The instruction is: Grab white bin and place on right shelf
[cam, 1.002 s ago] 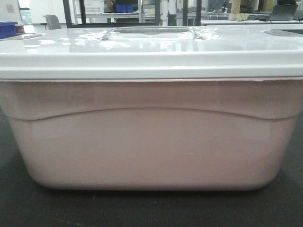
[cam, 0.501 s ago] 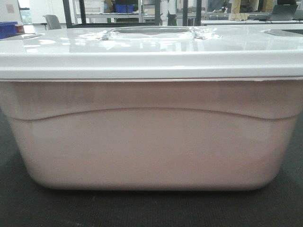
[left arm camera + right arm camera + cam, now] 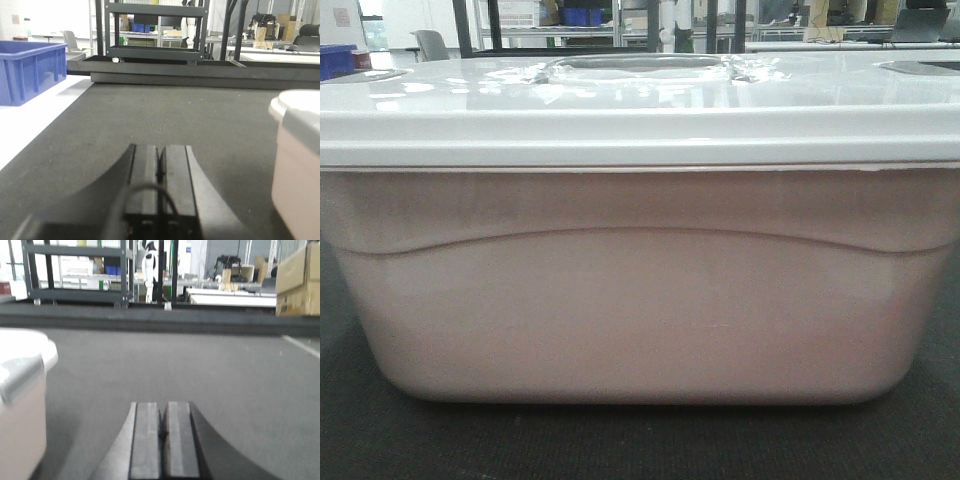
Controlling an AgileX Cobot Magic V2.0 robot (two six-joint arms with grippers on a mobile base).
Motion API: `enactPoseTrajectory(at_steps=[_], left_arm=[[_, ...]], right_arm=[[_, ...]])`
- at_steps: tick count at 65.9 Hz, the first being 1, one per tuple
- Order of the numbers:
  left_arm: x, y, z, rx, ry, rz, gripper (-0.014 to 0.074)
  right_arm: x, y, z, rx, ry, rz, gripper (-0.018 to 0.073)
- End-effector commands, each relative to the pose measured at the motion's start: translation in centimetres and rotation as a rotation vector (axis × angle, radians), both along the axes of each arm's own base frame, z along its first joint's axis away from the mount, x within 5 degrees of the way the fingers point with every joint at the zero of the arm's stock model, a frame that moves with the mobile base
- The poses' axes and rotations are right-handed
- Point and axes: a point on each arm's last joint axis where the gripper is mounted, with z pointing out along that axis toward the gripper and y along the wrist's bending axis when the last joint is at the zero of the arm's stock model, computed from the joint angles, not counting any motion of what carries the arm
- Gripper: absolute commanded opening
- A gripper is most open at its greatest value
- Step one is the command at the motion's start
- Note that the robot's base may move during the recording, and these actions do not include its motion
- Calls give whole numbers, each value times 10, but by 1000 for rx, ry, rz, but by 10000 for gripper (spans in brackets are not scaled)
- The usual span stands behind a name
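Left end effector (image 3: 159,151): fingers pressed together, resting low over the worktop (image 3: 165,115), pointing toward the far edge. It is clear of the white bin (image 3: 300,165), whose rounded corner stands to its right.
Right end effector (image 3: 164,407): fingers likewise pressed together, low over the same surface. The bin's other corner is to its left, not touching it.
Worktop: dark grey, finely textured mat. A white strip runs along its left side.
White bin: translucent pinkish-white tub between the two end effectors, standing upright on the mat and filling the front view. A curved moulded line crosses its side. The glossy white lid (image 3: 640,110) is seated on top with a recessed handle at its centre. Contents cannot be made out through the wall.
Dark rack (image 3: 155,30): beyond the far edge of the worktop.
Blue crate (image 3: 30,70): on the white strip at far left. Its interior is not visible.
Cardboard box (image 3: 297,282): far right.
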Motion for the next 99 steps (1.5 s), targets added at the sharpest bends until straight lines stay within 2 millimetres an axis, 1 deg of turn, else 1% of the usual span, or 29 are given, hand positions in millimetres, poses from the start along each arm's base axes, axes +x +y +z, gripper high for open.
enactPoseTrajectory(at_steps=[1,9,16,25,30,34,37,43,44,50,54,60,68,79,89,99], left_arm=[[-8,1,36,-5,-114,-1,-126],[-11,1,61,-1,-71,-2,-126],[-8,0,85,8,18,-4,-126],[12,-2,108,21,158,-6,-126],[29,-3,118,30,258,-8,-126],[42,-5,122,35,348,-11,-126],[54,-6,125,42,425,-12,-126],[75,-9,129,43,552,-19,-126],[78,-9,129,41,577,-21,-126],[97,-13,131,23,697,-39,-126],[109,-17,132,-2,768,-58,-126],[126,-22,128,-34,860,-82,-126],[148,-29,117,-100,962,-117,-126],[168,-37,101,-191,1038,-149,-126],[180,-37,89,-184,1083,-136,-126],[186,-37,82,-168,1105,-124,-126]], right_arm=[[-11,0,43,-28,-117,-11,39],[-16,-1,76,-37,-41,-16,39],[-11,-1,104,-35,39,-18,39],[11,-1,130,-26,208,-15,39],[30,-2,140,-25,341,-15,39],[43,-2,150,-24,426,-15,39],[57,-2,153,-22,520,-15,39],[76,-2,160,-21,670,-15,39],[81,-2,160,-21,702,-15,39],[96,-3,163,-19,838,-16,39],[109,-3,159,-18,924,-16,39],[124,-3,155,-15,992,-12,39],[141,0,143,8,1052,6,39],[153,6,130,72,1138,54,39],[161,10,120,117,1207,87,39],[168,10,113,121,1239,87,39]])
